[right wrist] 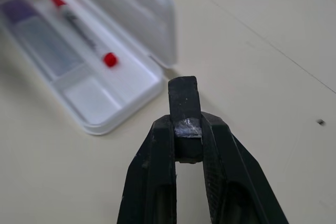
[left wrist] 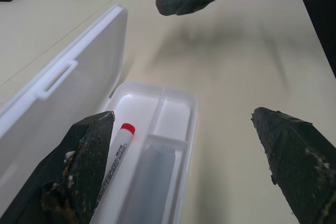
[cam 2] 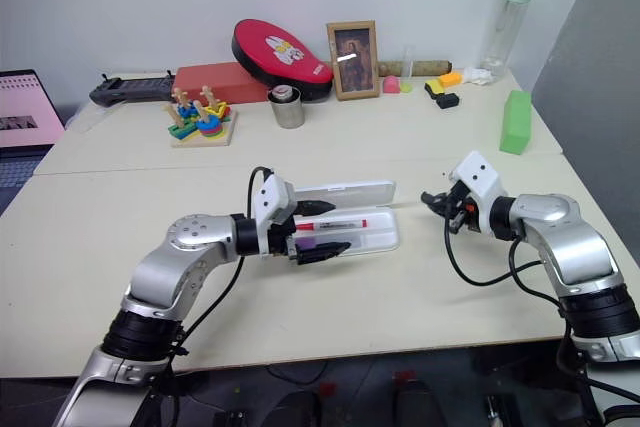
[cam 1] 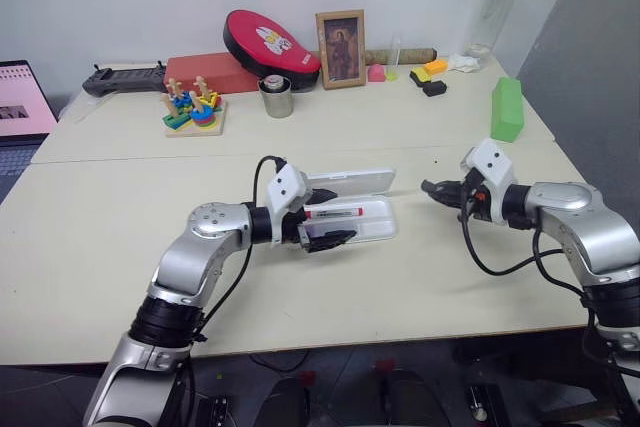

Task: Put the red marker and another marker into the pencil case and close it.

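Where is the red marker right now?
The red marker lies inside the open pencil case mid-table, beside the lavender marker, just ahead of the left gripper.

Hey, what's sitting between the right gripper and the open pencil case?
Nothing: bare table separates the right gripper from the pencil case, seen in the left eye view.

Near tabletop (cam 1: 420, 277): bare right of pencil case (cam 1: 345, 209); left gripper (cam 1: 322, 217) blocks case's left end. Raised lid bars far side. Clutter, green block (cam 1: 507, 109) far.
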`<state>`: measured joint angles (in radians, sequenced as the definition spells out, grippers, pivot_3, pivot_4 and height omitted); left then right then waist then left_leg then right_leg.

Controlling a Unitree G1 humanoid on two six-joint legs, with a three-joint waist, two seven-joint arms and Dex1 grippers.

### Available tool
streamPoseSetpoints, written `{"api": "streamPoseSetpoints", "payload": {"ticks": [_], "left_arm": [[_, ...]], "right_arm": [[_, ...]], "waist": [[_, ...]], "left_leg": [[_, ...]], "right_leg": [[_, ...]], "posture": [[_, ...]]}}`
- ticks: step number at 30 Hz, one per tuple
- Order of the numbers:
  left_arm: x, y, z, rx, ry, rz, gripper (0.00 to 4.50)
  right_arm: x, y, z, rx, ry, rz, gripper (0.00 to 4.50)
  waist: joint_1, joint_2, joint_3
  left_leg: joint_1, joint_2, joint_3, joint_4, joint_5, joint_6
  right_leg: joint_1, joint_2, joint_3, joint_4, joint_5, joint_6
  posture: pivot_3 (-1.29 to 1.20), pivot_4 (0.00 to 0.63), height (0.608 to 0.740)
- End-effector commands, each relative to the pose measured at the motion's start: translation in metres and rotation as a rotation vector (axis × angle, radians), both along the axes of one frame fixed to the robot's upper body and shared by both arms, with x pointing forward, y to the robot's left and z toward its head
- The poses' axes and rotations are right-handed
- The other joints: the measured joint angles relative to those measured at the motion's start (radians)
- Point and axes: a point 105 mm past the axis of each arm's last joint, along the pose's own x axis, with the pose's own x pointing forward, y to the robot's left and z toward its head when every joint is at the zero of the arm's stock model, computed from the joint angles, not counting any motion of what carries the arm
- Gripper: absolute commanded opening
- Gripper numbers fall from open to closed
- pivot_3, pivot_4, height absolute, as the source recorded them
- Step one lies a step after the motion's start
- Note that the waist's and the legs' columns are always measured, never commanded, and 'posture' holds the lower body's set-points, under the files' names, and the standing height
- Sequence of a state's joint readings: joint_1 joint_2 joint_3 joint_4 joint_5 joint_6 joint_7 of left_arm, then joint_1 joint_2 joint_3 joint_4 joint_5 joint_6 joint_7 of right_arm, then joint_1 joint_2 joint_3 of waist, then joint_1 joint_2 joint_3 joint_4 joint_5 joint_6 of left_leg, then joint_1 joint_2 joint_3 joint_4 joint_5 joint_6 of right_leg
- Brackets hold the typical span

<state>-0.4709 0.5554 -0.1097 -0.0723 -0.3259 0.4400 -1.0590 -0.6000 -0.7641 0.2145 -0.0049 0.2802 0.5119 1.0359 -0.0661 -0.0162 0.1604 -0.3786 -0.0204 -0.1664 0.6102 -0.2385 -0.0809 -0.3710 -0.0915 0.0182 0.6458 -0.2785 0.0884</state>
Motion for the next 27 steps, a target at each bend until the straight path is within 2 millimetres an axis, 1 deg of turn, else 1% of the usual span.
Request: {"api": "streamPoseSetpoints", "payload": {"ticks": [1, 4, 6, 8, 11, 18, 23, 25, 26, 27], "left_arm": [[-0.001, 0.009, 0.018, -0.018, -0.054, -0.034, 4.50], [-0.001, 0.017, 0.019, -0.001, -0.057, -0.035, 4.50], [-0.002, 0.022, 0.016, 0.027, -0.047, -0.050, 4.50], [-0.003, 0.026, 0.015, 0.047, -0.047, -0.055, 4.50], [0.000, 0.030, 0.019, 0.048, -0.062, -0.044, 4.50], [-0.002, 0.028, 0.018, 0.052, -0.058, -0.059, 4.50], [-0.003, 0.025, 0.017, 0.051, -0.058, -0.065, 4.50], [-0.003, 0.025, 0.018, 0.049, -0.059, -0.065, 4.50], [-0.003, 0.024, 0.018, 0.048, -0.058, -0.065, 4.50], [-0.003, 0.024, 0.018, 0.046, -0.058, -0.065, 4.50]], "right_arm": [[-0.003, 0.021, 0.005, -0.035, -0.025, 0.163, 0.33], [-0.001, 0.031, 0.000, -0.048, -0.015, 0.212, 0.33], [0.002, 0.036, -0.010, -0.075, -0.004, 0.232, 0.33], [0.005, 0.039, -0.018, -0.103, 0.007, 0.251, 0.33], [0.007, 0.042, -0.025, -0.123, 0.020, 0.268, 0.33], [0.016, 0.042, -0.030, -0.141, 0.018, 0.265, 0.33], [0.017, 0.043, -0.031, -0.145, 0.029, 0.273, 0.33], [0.017, 0.043, -0.031, -0.146, 0.030, 0.275, 1.03], [0.017, 0.043, -0.030, -0.146, 0.030, 0.276, 1.09], [0.018, 0.043, -0.030, -0.146, 0.030, 0.276, 1.38]], "waist": [[0.003, 0.000, 0.000], [0.007, 0.000, 0.000], [0.008, 0.000, 0.000], [0.009, 0.000, 0.000], [0.010, 0.000, 0.000], [0.008, 0.000, 0.000], [0.008, 0.000, 0.000], [0.008, 0.000, 0.000], [0.008, 0.000, 0.000], [0.008, 0.000, 0.000]], "left_leg": [[0.000, 0.000, 0.000, 0.000, 0.000, 0.000], [0.000, 0.000, 0.000, 0.000, 0.000, 0.000], [0.000, 0.000, 0.000, 0.000, 0.000, 0.000], [-0.001, 0.000, -0.001, 0.000, 0.001, -0.002], [-0.001, 0.000, -0.001, 0.000, 0.002, -0.003], [-0.001, 0.000, -0.001, 0.000, 0.002, -0.003], [-0.001, 0.000, -0.001, 0.000, 0.002, -0.003], [-0.001, 0.000, -0.001, 0.000, 0.002, -0.003], [-0.001, 0.000, -0.001, 0.000, 0.002, -0.003], [-0.001, 0.000, -0.001, 0.000, 0.002, -0.003]], "right_leg": [[0.000, 0.000, 0.000, 0.000, 0.000, 0.000], [0.000, 0.000, 0.000, 0.000, 0.000, 0.000], [0.000, 0.000, 0.000, 0.000, 0.000, 0.000], [-0.001, 0.000, 0.000, 0.000, 0.000, 0.000], [-0.001, 0.000, 0.000, 0.000, 0.000, 0.000], [-0.001, 0.000, 0.000, 0.001, 0.000, 0.000], [-0.001, 0.000, 0.000, 0.001, 0.000, 0.000], [-0.001, 0.000, 0.000, 0.001, 0.000, 0.000], [-0.001, 0.000, 0.000, 0.001, 0.000, 0.000], [-0.001, 0.000, 0.000, 0.001, 0.000, 0.000]], "posture": [[0.00, 0.150, 0.740], [0.00, 0.150, 0.740], [0.00, 0.150, 0.740], [0.00, 0.150, 0.740], [0.00, 0.150, 0.740], [0.00, 0.150, 0.740], [0.00, 0.150, 0.740], [0.00, 0.150, 0.740], [0.00, 0.150, 0.740], [0.00, 0.150, 0.740]]}}
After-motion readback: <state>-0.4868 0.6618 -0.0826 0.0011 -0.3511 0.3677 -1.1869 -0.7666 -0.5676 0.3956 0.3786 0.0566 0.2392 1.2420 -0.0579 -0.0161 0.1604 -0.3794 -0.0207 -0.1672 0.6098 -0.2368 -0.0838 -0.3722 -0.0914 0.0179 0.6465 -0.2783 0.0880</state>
